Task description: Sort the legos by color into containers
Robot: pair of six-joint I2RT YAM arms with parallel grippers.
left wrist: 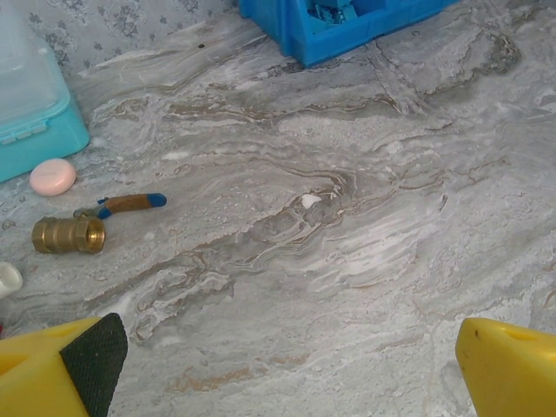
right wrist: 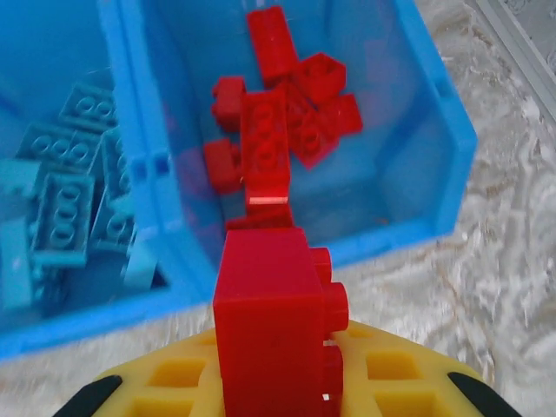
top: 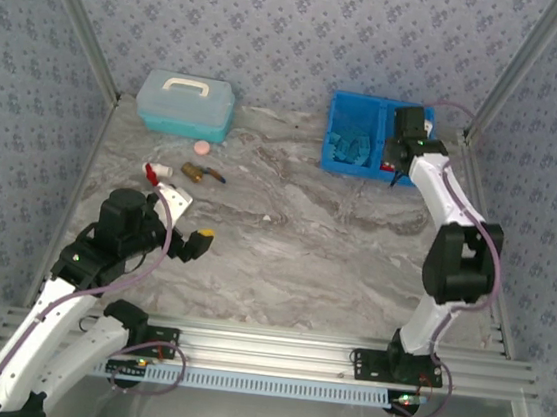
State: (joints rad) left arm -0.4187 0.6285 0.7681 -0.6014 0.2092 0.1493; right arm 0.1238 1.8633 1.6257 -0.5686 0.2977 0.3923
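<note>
red lego (right wrist: 269, 321) clamped, covering the right fingers (right wrist: 400, 373) (tips cut off).

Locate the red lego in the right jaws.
Right wrist view: the red lego is clamped in the right jaws, at the near wall of the blue bin's right compartment, with other red legos inside.

Holds the left arm (top: 57, 294) folded low near its base, left claw (top: 192, 219) spread wide well above the surface (top: 304, 252), and stretches the right arm (top: 449, 213) far forward, right claw (top: 398, 160) pinched on a red lego (right wrist: 269, 321).
</note>
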